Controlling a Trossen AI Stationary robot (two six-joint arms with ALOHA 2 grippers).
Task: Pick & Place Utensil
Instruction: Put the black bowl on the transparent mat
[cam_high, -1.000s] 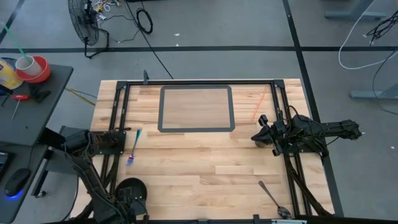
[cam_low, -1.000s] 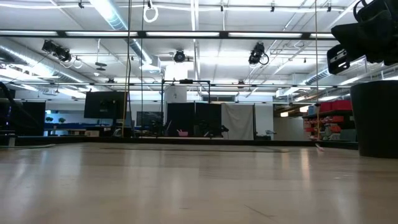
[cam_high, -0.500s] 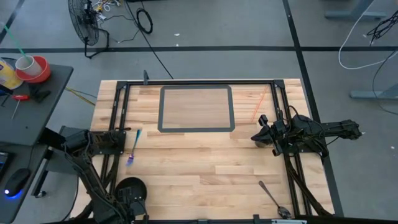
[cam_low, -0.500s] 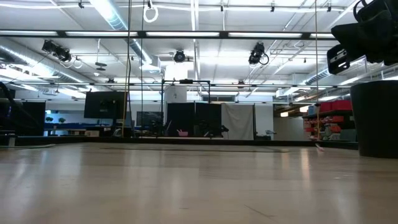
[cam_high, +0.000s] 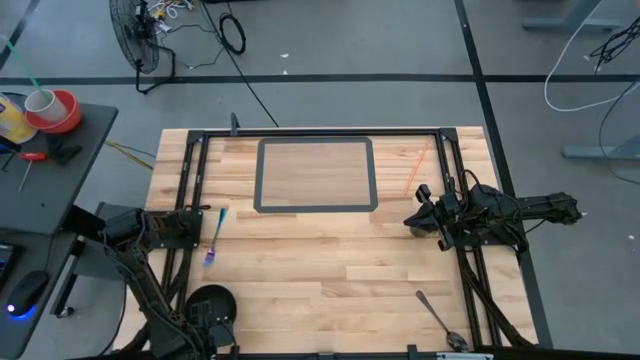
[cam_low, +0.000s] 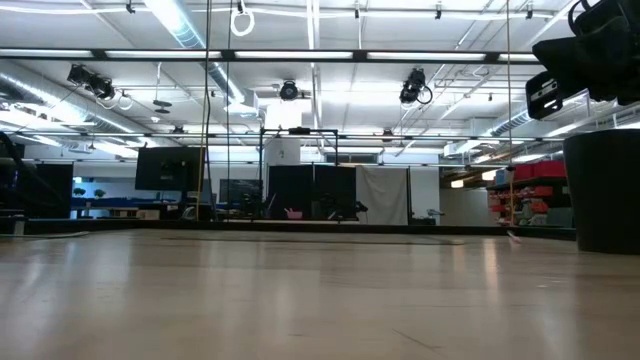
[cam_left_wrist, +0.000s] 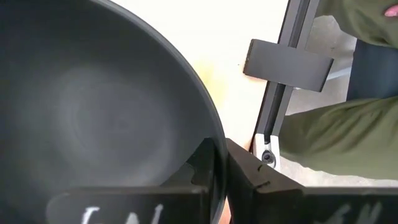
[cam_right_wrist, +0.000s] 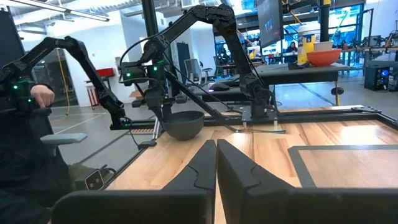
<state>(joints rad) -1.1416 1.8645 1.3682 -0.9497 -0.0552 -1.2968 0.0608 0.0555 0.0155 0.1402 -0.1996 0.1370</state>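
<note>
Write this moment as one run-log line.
left gripper: shut on black bowl rim, near-left corner | right gripper: shut, empty, right edge | blue utensil, metal spoon: on table, untouched

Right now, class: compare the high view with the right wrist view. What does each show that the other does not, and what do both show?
Only the high view shows the metal spoon at the table's near right edge, the orange stick and the floor fan.

Only the right wrist view shows the right claw up close, fingers together and holding nothing, and a person's hand beyond the table.

Both show the dark bowl at the left claw, the blue utensil lying near the left arm, the black-bordered rectangle and the red bowl on the side desk.
</note>
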